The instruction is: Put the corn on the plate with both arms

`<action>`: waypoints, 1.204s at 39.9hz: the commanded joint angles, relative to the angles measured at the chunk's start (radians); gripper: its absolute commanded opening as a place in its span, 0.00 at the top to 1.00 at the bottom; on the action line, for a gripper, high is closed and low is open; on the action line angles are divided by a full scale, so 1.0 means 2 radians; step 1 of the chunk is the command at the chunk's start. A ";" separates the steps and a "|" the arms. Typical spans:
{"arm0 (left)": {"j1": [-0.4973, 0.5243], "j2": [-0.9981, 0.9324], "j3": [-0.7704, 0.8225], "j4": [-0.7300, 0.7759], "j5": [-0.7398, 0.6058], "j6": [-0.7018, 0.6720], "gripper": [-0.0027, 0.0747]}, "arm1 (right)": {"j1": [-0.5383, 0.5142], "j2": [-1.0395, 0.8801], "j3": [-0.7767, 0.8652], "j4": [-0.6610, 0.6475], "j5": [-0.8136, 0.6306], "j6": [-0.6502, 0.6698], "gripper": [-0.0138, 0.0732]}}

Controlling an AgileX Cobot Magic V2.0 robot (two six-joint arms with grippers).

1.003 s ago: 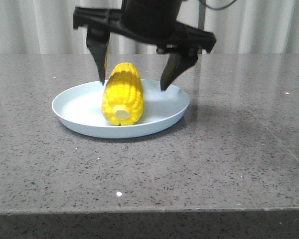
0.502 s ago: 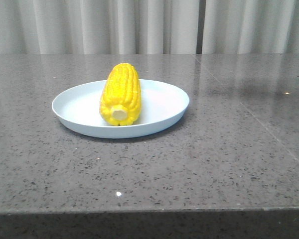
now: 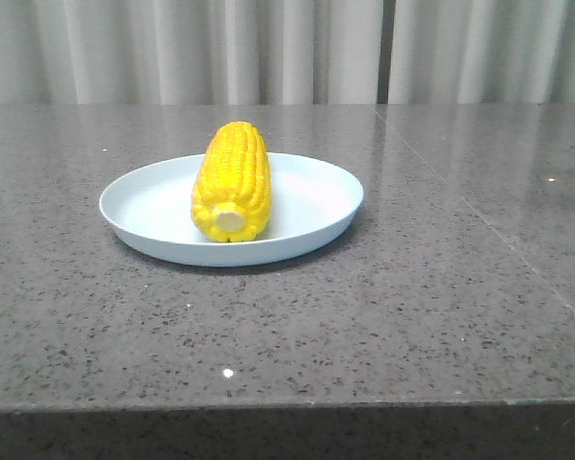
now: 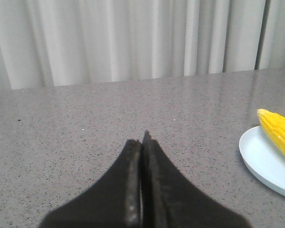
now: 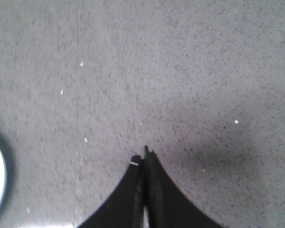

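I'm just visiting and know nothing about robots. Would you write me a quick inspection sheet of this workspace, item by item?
Surface: grey speckled stone table, a seam line on its right part.
Job's things: corn lying on the pale blue plate, cut end toward the camera.
Clutter: nothing seen.
Grippers: left gripper shut, empty, high above the table; right gripper shut, empty, over bare table. Neither shows in the front view.
Cables: nothing seen.
Surroundings: pale pleated curtain behind the table.

The left pincer [image 4: 142, 137] has its black fingers pressed together; the right pincer [image 5: 145, 153] likewise.
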 commanded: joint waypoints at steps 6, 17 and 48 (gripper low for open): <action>0.001 0.008 -0.012 0.004 -0.037 -0.006 0.99 | -0.001 -0.152 0.183 -0.015 -0.167 -0.027 0.91; 0.001 0.008 -0.012 0.004 -0.037 -0.006 0.99 | -0.001 -0.354 0.418 -0.048 -0.309 -0.027 0.91; 0.001 0.008 -0.012 0.004 -0.037 -0.006 0.99 | -0.001 -0.594 0.518 -0.048 -0.345 -0.027 0.91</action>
